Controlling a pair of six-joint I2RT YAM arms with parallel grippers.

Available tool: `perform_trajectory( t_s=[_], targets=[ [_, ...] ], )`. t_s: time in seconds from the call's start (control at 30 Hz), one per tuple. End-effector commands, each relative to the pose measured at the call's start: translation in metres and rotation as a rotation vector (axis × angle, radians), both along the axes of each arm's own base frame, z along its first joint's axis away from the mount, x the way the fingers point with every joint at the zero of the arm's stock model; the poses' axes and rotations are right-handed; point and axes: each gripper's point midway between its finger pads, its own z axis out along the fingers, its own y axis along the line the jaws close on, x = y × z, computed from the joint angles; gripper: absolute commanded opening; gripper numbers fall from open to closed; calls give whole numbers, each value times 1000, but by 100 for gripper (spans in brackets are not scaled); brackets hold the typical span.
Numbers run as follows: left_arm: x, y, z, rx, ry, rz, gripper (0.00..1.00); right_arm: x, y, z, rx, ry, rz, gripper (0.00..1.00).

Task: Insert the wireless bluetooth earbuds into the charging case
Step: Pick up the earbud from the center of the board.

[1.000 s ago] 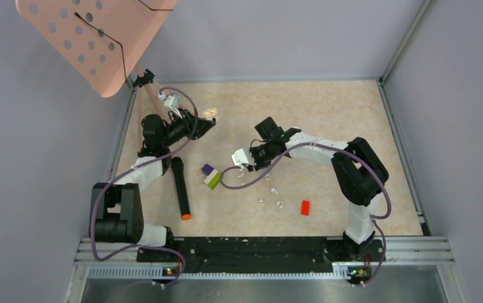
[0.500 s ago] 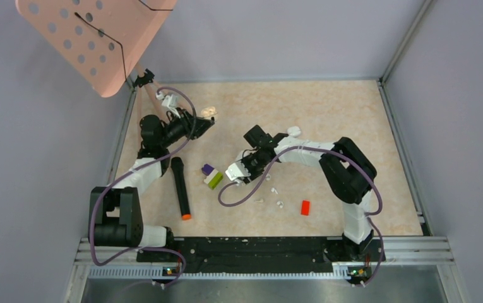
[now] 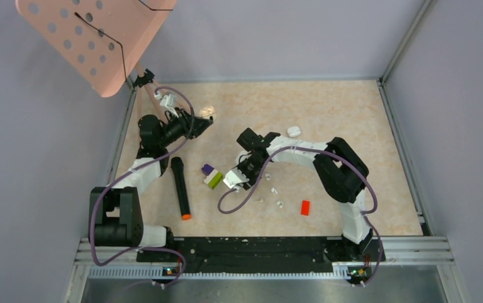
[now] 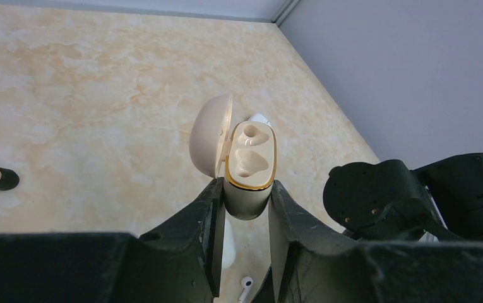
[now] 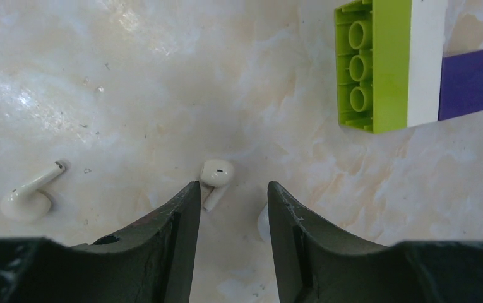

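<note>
Red brick (image 3: pixel 305 207) sits nearest the arm bases in my top view, right of centre on the marbled tabletop (image 3: pixel 327 107). Just left of it I count 4 loose white earbuds (image 3: pixel 280 204), tiny specks lying apart from each other. Black microphone (image 3: pixel 180 188) lies over on the left, orange tip toward me.

Right claw (image 5: pixel 232 188): aimed down at the table, jaws apart, gripping nothing. Its wrist view shows 1 stemmed earbud (image 5: pixel 216 175) lying on the surface in the gap at the tips, closer to the left-hand finger in that view; I cannot tell if it touches. A 2nd earbud (image 5: pixel 29 199) lies well off to the left. A 3rd white bit is half hidden behind the other finger. Green, white and purple block (image 5: pixel 390 66) lies beyond the tips.

Left claw (image 4: pixel 246 184): closed on the cream charging case (image 4: pixel 249 167), held up off the table, lid (image 4: pixel 210 136) swung open, gold rim, 2 moulded pockets showing.

Farther out, a white pebble-shaped case (image 3: pixel 293 131) lies on the table beside the right forearm. Pink perforated panel (image 3: pixel 93 38) hangs over the far left corner.
</note>
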Motion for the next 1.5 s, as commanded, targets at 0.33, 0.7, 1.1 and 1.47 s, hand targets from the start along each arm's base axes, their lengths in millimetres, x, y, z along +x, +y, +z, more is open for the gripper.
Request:
perform_trajectory(
  t_s=[0.33,0.7,1.1,1.47],
  targets=[
    [-6,0,22,-14,-82,-5,0,-20,12,2,-60,87,45,38],
    [-6,0,22,-13,-80,-7,0,-21,5,-10,-142,142,-2,30],
    [-2,0,22,-12,-76,-8,0,-24,9,-12,-153,175,-36,29],
    [-5,-1,17,-2,-69,-20,0,-16,19,17,-107,244,-197,1]
  ],
)
